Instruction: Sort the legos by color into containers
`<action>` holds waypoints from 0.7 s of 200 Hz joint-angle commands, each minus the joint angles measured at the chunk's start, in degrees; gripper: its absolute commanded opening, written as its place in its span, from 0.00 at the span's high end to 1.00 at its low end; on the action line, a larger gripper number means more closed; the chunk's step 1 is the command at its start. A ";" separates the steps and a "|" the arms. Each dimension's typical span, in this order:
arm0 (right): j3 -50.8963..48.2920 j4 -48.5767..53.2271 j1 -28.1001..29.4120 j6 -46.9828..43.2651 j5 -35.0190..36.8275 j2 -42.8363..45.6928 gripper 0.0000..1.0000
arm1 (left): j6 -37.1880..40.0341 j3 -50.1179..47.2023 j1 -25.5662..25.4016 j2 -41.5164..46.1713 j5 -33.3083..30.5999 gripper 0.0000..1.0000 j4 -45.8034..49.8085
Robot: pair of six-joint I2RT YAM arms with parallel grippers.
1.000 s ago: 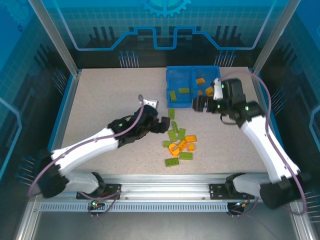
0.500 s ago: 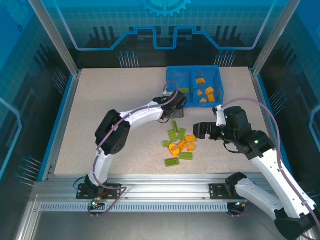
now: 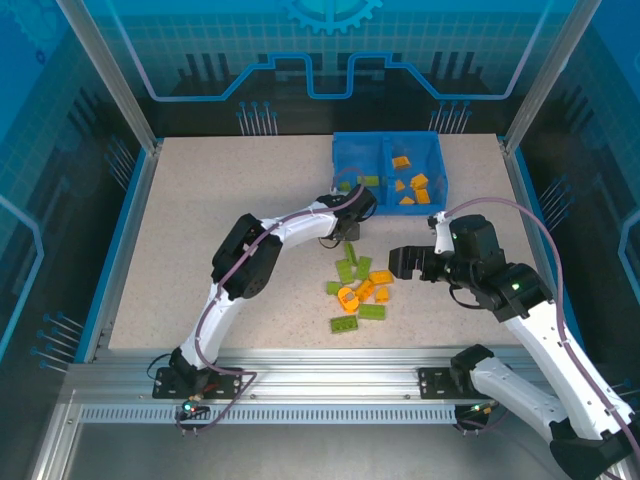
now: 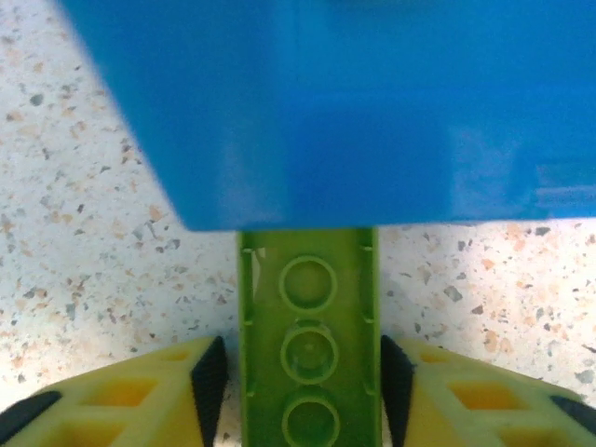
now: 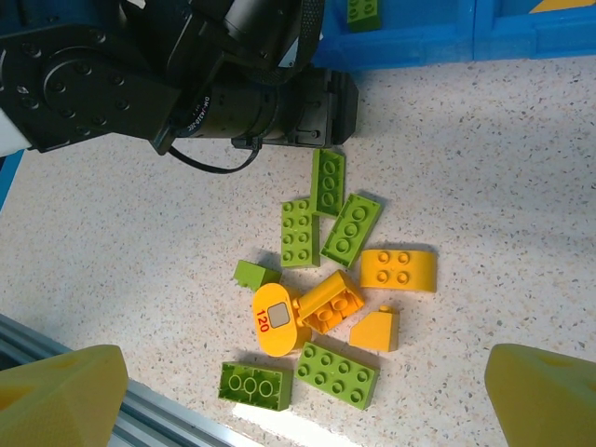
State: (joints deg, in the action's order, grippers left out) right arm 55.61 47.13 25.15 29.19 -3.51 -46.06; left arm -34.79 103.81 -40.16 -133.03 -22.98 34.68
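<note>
Right claw (image 5: 303, 396): you have it spread wide and holding nothing, hanging at 3 o'clock of the heap.
Loose legos (image 5: 326, 303): lime and orange are mixed in one small heap on the speckled table (image 3: 220, 220), near its middle.
Curved orange piece (image 5: 399, 270): it sits on the heap's 3 o'clock edge.
Oval orange tile (image 5: 273, 319): it's marked 120 and lies toward the heap's 7 o'clock.
Left claw (image 4: 304, 391): up at the heap's 12 o'clock, it's narrowed onto a lime brick (image 4: 307, 307), pads (image 4: 212, 377) against the long sides.
Held brick: three round tubes in its hollow underside face your wrist camera. Its far end points to 12 o'clock and is hidden behind the blue wall.
Bin (image 3: 390, 135): it stands at the table's far edge, 12 to 1 o'clock of the heap.
Left compartment (image 3: 345, 165): there are lime pieces inside.
Right compartment (image 3: 432, 160): orange pieces are in here.
</note>
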 commanded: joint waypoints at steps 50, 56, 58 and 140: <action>1.41 0.63 1.11 0.99 -1.56 0.06 0.00 | 1.25 -10.42 -1.26 13.45 3.53 0.71 -1.89; 1.58 0.59 1.13 0.94 -1.34 0.10 0.00 | 1.41 -11.57 -1.77 15.68 3.00 0.71 -1.83; 1.62 0.59 1.13 0.93 -1.33 0.10 0.00 | 1.44 -11.82 -1.90 16.66 2.83 0.71 -1.79; 2.09 -0.55 1.31 1.22 0.52 0.67 0.00 | 11.07 0.61 -2.84 21.28 -2.75 0.73 -0.95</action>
State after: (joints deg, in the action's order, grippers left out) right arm 55.61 47.07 25.39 29.87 -3.44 -46.11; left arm -29.36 97.36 -45.10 -104.84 -22.74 32.69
